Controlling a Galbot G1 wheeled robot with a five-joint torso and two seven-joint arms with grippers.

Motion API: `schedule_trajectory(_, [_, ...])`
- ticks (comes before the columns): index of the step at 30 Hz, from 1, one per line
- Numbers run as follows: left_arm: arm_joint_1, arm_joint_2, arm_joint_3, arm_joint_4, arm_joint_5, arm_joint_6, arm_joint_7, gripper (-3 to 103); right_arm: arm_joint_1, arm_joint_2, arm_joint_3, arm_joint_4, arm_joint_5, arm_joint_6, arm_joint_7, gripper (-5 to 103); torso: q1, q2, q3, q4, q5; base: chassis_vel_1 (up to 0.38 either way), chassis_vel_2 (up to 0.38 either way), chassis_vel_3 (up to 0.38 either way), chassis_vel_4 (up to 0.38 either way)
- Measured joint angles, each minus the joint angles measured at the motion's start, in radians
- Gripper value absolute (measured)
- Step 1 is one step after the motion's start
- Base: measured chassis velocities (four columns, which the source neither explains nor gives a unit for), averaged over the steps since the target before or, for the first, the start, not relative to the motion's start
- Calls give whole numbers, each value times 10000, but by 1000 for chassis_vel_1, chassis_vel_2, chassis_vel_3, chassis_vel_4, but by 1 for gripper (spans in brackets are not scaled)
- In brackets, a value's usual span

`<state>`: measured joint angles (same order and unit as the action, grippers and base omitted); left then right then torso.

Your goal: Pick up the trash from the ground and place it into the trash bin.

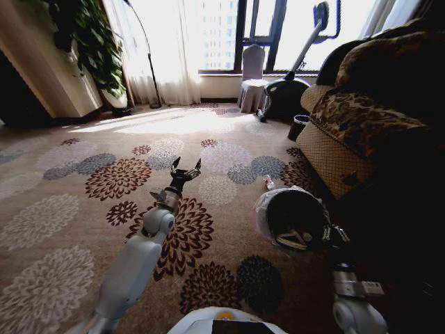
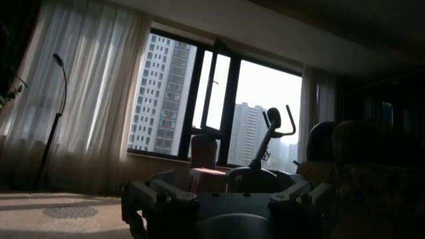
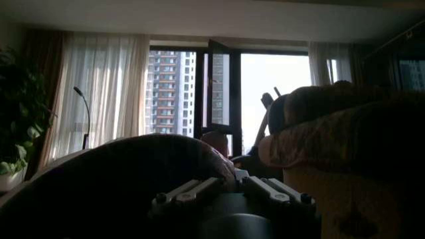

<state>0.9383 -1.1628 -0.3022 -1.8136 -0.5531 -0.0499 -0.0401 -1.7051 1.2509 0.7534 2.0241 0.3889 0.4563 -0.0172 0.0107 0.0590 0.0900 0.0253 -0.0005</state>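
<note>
Flowered carpet [image 1: 83, 209] underfoot, sofa [image 1: 361, 118] at right. Lower right: right hand [image 1: 332, 235] at the trash bin [image 1: 290, 217] rim, fingers [image 3: 192, 191] pressed near together, gripping it. Frame centre: left hand [image 1: 186, 167] spread wide, empty, above the carpet. One red-capped bottle [image 1: 268, 182] beyond the bin, right of the left hand.

The long grey left arm reaches forward, its black left hand [image 1: 186, 167] spread open. The right hand [image 1: 336, 236] sits low, fingers close together.
</note>
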Motion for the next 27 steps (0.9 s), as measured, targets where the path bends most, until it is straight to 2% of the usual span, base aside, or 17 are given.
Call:
schedule_trajectory(6, [-8, 11, 39, 69, 9, -12, 11, 100, 30, 7, -39, -10, 1, 0, -12, 0, -3, 0, -3, 13, -3, -4, -36, 29, 61])
schedule_trajectory(11, [-36, -19, 116, 142, 26, -13, 14, 100, 3, 5, -41, -23, 10, 0, -13, 0, -3, 0, -2, 9, 5, -88, -80, 111, 108])
schedule_trajectory(18, [-98, -40, 193, 288, 104, -13, 32, 100, 21, -2, -38, -69, 23, 24, -11, 0, -3, 0, -2, 4, 12, -256, -254, 236, 241])
schedule_trajectory(20, [-151, -43, 210, 389, 148, -13, 42, 100, 48, -3, -36, -93, 26, 46, -7, 0, -2, 0, -2, 2, -3, -326, -316, 306, 314])
schedule_trajectory(23, [-197, -41, 224, 488, 173, -17, 59, 100, 70, -3, -45, -114, 33, 57, -8, 0, -3, 0, -2, 5, 14, -322, -323, 303, 316])
schedule_trajectory(26, [-227, -40, 262, 681, 258, -50, 97, 100, 85, 8, -58, -143, 46, 116, -6, 0, -2, 0, -1, 4, -8, -322, -351, 326, 339])
schedule_trajectory(27, [-236, -43, 268, 749, 300, -77, 121, 100, 106, 17, -65, -167, 48, 163, -5, 0, -2, 0, -2, 4, 11, -305, -314, 324, 319])
